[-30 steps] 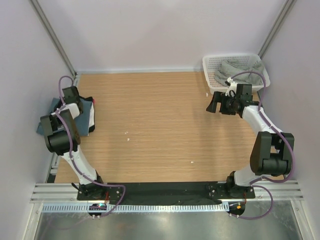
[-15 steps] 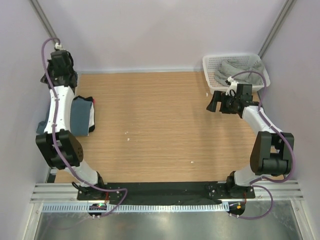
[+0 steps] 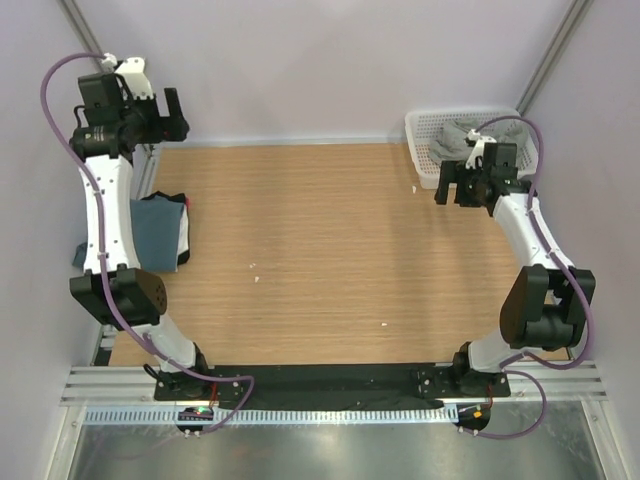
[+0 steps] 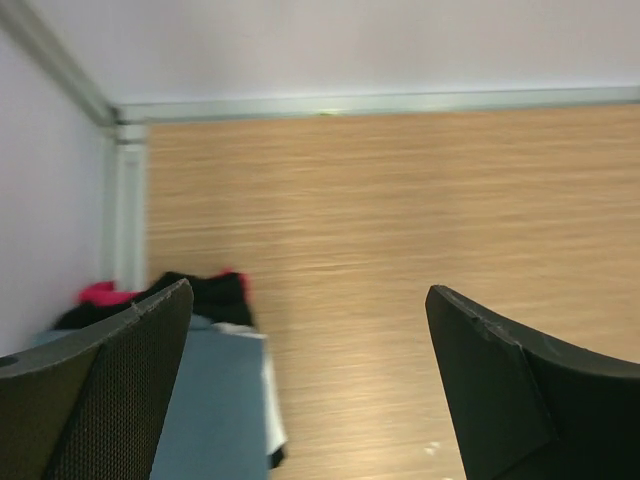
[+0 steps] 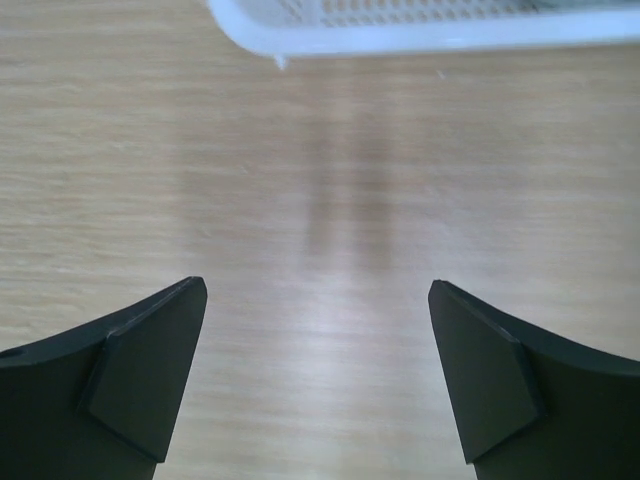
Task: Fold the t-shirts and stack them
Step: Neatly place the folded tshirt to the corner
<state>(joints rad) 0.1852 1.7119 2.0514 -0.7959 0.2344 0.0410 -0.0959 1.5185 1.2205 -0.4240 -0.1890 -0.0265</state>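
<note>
Top view looks down on the table (image 3: 320, 250); wrist views face it closer.

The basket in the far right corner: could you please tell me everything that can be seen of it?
The basket looks like white plastic, with fine mesh walls and a smooth solid rim. It is roughly rectangular with rounded corners. It stands upright on the wooden table, tucked into the far right corner by the walls. A crumpled grey-green shirt lies inside. The right claw, open and empty, hovers over the table just in front of the near rim without touching it.
</note>
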